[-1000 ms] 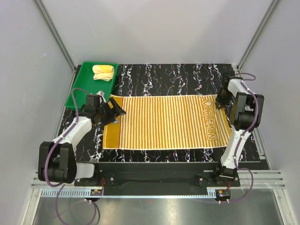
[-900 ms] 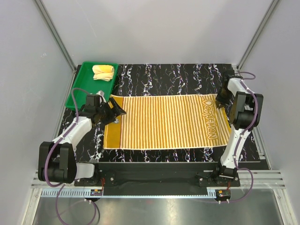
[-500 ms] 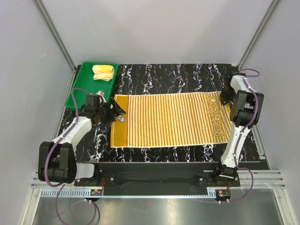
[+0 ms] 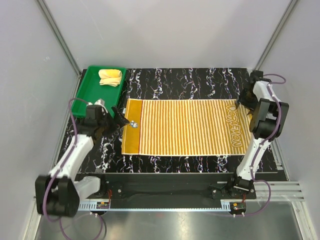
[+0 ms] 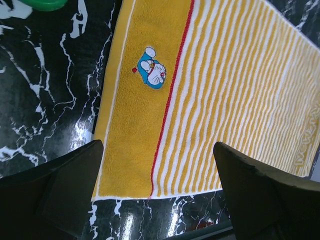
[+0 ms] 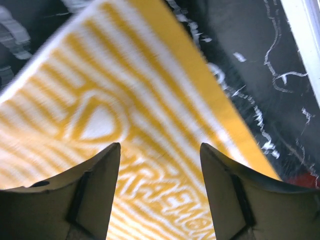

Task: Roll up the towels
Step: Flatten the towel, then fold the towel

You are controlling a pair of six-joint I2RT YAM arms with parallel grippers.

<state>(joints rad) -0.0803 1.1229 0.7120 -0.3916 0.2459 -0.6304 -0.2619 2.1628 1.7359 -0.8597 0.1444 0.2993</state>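
Striped towel (image 4: 187,126), a soft orange-and-cream terry rectangle with a plain ochre band, is being shown flat on the glossy black marbled table (image 4: 190,80). The pale yellow towel (image 4: 110,76) is being kept bunched in the green tray (image 4: 85,92), far left. Left gripper (image 5: 157,146) is being held wide over the banded end and right gripper (image 6: 160,147) parted over the lettered end, both empty. A skewed, slack roll is probably being risked if the limp cloth slides or is pinched unevenly.

Flat striped towel (image 4: 187,127) on table (image 4: 190,80), yellow towel (image 4: 110,76) in tray (image 4: 92,87)

2 white-and-black arms (image 4: 75,150), purple cables (image 4: 272,76)
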